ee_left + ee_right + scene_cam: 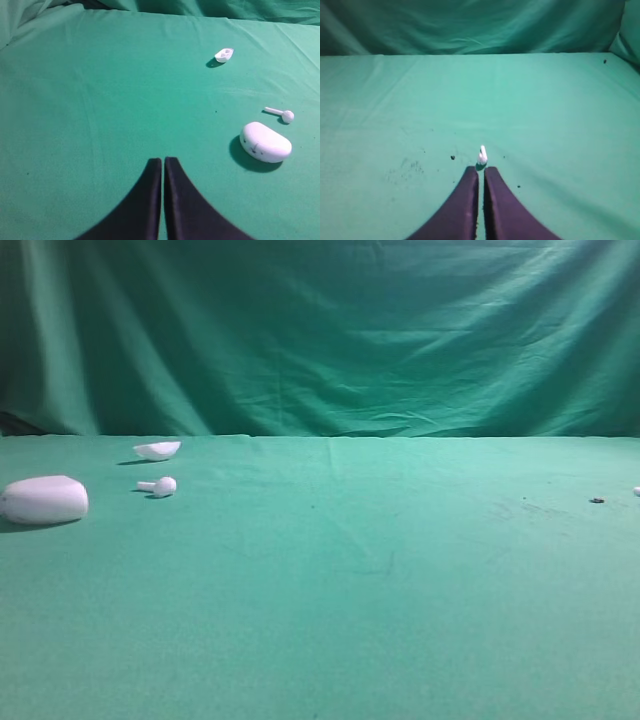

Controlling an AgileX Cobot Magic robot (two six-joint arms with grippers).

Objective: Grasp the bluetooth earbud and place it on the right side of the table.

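One white bluetooth earbud (160, 486) lies on the green table (330, 580) at the left, between a white oval case (45, 500) and a white shallow shell (157, 450). The left wrist view shows the same earbud (282, 114), case (265, 142) and shell (224, 54), far right of my left gripper (163, 160), which is shut and empty. A second earbud (482, 155) lies on the cloth just beyond the tips of my right gripper (481, 169), which is shut with nothing between its jaws. That earbud shows as a white bit at the right edge of the exterior view (637, 491). Neither gripper shows in the exterior view.
A green cloth backdrop (320, 330) hangs behind the table. A dark speck (597, 500) lies near the right edge, and it also shows in the right wrist view (452, 157) beside faint dark smudges (405, 170) on the cloth.
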